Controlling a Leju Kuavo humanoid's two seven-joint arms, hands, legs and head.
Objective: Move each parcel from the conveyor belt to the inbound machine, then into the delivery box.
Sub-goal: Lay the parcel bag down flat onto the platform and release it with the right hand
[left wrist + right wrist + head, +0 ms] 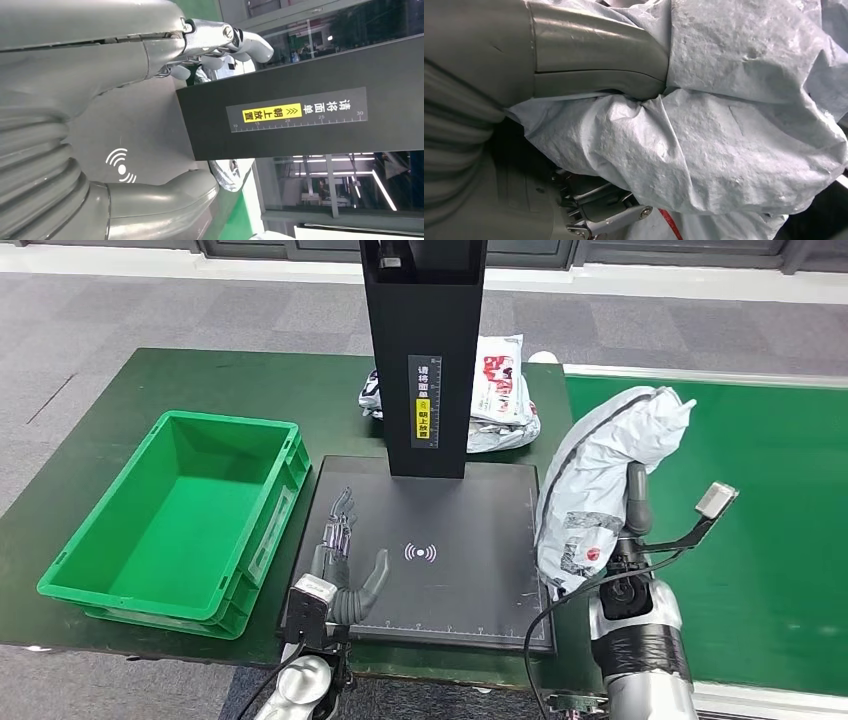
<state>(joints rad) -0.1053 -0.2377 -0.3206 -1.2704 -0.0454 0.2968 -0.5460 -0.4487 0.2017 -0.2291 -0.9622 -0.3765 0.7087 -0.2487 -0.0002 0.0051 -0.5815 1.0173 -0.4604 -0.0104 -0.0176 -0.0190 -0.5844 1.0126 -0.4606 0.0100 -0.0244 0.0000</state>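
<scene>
Parcel, a soft crinkly grey mailer, looks light and slippery; my right hand clutches its bunched middle beside the scanner plate, left hand released.

**Crinkled film meets matt black and moulded plastic**

The parcel in the right hand is a grey plastic-film bag, crumpled and finely pebbled, with a dull sheen. The inbound machine shows a matt black plate, faintly scuffed, under a smooth black column. The delivery box is green moulded plastic with a slight gloss. The conveyor belt looks like matt green rubbery sheet. The left hand shows smooth grey plastic and silvery metal.
</scene>
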